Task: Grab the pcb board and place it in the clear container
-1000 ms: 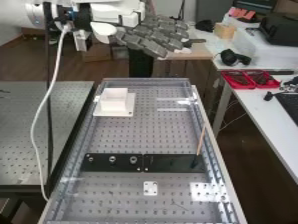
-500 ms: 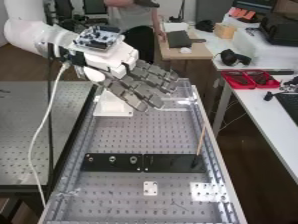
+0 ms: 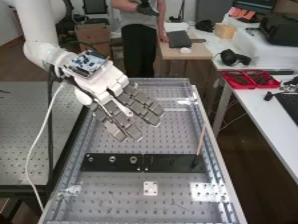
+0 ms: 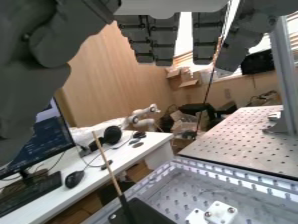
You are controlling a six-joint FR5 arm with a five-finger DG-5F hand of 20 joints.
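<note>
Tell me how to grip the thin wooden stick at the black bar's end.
Pinch the stick around its bare upper shaft, probably sideways from where the hand hovers: it rises thin and slightly tilted, its shaft exposed above the dark lower part by the black bar.

2 red trays (image 3: 241, 87) | 2 black plates (image 3: 100, 167) | 1 stick (image 3: 201, 140) | 1 keyboard (image 4: 32, 192)

A robotics lab: robot arm (image 3: 41, 27), 2 perforated benches (image 3: 20, 135).

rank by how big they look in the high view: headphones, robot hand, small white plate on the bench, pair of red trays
1. robot hand
2. pair of red trays
3. headphones
4. small white plate
</note>
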